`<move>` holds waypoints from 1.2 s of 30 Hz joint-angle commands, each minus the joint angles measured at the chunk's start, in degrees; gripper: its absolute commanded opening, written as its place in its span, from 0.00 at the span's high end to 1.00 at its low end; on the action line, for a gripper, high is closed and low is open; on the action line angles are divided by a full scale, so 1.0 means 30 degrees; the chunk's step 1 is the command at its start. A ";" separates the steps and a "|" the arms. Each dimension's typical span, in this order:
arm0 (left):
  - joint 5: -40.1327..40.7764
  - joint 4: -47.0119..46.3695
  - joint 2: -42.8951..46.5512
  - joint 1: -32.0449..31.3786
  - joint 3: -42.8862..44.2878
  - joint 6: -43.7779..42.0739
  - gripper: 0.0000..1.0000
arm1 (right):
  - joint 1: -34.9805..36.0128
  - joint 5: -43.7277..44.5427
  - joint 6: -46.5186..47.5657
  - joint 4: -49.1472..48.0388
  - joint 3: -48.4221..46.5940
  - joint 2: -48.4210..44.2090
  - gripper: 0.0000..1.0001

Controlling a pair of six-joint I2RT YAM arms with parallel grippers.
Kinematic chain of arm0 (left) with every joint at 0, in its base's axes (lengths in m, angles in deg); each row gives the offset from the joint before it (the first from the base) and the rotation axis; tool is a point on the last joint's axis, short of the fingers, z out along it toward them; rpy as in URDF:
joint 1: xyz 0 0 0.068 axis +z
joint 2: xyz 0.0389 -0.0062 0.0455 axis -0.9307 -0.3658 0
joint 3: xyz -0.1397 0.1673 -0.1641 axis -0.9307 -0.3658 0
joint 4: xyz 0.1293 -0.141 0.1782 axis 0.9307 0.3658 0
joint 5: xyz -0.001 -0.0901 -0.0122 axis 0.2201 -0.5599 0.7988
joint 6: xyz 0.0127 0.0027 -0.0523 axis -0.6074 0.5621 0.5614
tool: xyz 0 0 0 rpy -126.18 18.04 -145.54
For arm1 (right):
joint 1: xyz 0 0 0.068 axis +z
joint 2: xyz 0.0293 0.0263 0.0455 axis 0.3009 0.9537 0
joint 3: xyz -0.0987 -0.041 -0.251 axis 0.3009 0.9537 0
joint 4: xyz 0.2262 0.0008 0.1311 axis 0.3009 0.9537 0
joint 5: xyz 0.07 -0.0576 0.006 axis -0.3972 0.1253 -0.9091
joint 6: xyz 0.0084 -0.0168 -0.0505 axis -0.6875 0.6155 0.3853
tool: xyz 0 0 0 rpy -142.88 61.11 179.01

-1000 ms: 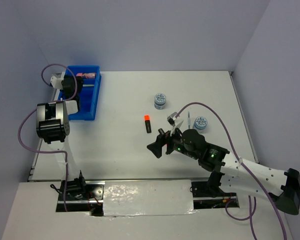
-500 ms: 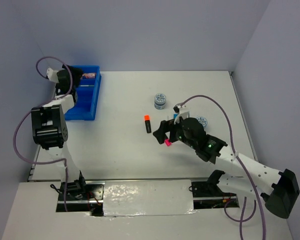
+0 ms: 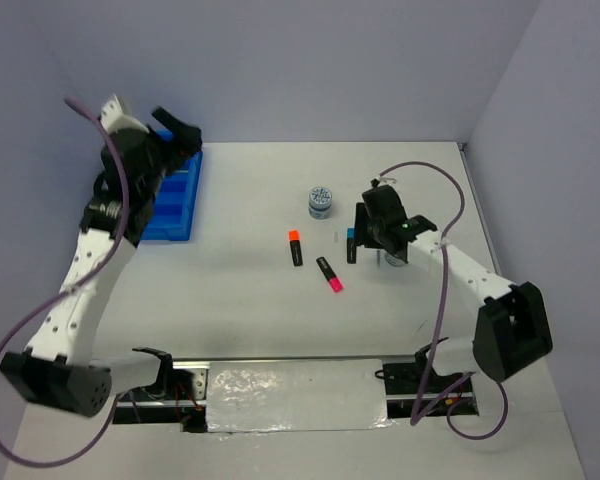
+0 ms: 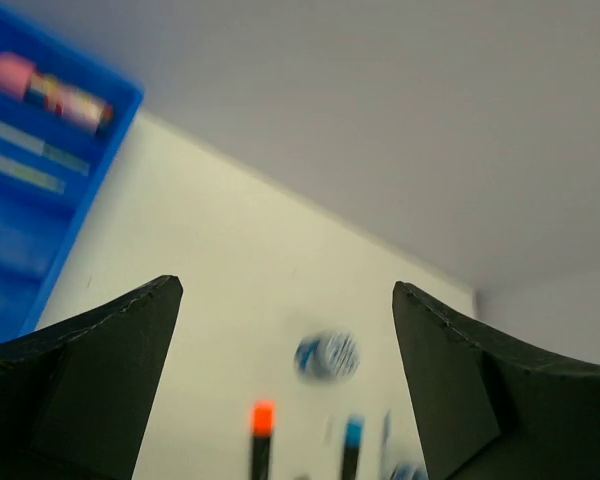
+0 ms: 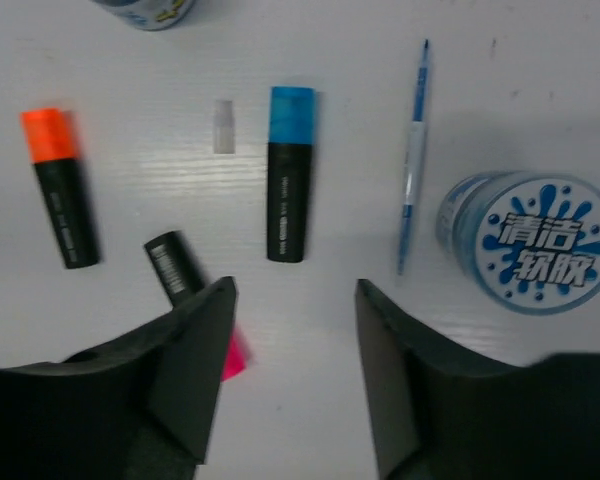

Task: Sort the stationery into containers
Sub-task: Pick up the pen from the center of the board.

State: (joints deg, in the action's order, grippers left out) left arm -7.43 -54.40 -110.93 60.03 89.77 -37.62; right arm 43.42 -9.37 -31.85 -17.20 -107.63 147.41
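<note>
Top view of a white desk (image 3: 242, 195) with two robot arms.

The left tool (image 3: 177, 130) hangs above the far end of a blue tray (image 3: 176, 200), which sits at 10 o'clock on the desk. In its wrist view the two dark fingers (image 4: 85, 385) are spread wide, with nothing between them and touching nothing. That view shows a pink cylinder (image 4: 48, 88) lying in the tray's farthest compartment and thin pens (image 4: 22, 166) in the next one. The picture is blurred.

The right tool (image 5: 295, 290) is low over the loose items near the desk's middle. Its fingers (image 5: 192, 375) are apart and hold nothing. A blue marker (image 5: 290, 175) lies at 12 o'clock from the gap between them, cap pointing away. An orange marker (image 5: 62, 190) lies at 10 o'clock, well apart from the blue one. A pink marker (image 5: 176, 268) lies tilted at 9 o'clock, its cap partly hidden behind the left finger. That finger does not touch it. A small clear cap (image 5: 223, 125) lies between the orange and blue markers. A thin blue pen (image 5: 413, 150) lies at 1 o'clock, and a near disc (image 5: 528, 240) with a blue patterned top stands just beside it at 3 o'clock. A far disc (image 3: 321, 200) stands at 11 o'clock from the markers in the top view.
</note>
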 commanded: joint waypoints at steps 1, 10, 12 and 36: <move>0.0724 0.4045 0.2094 -0.1989 -0.4354 -0.1914 0.01 | -0.0580 0.1092 0.0855 0.2157 -0.2407 0.1969 0.46; 0.0164 0.6596 0.7637 -0.3197 -0.8873 -0.4490 0.01 | -0.1282 0.2851 0.1179 0.3832 -0.6130 0.7358 0.55; 0.0400 0.6774 0.7990 -0.3197 -0.9458 -0.4727 0.01 | -0.1342 0.3058 0.1178 0.4009 -0.6542 0.7862 0.58; -0.1415 0.6276 0.8079 -0.3197 -1.0075 -0.5226 0.01 | -0.3685 0.0132 0.3111 0.3249 -0.6367 1.1027 0.61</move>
State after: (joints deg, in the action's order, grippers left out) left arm -10.73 -33.76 -87.39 50.69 59.63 -51.76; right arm 33.50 -6.39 -23.99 -6.29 -125.31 179.51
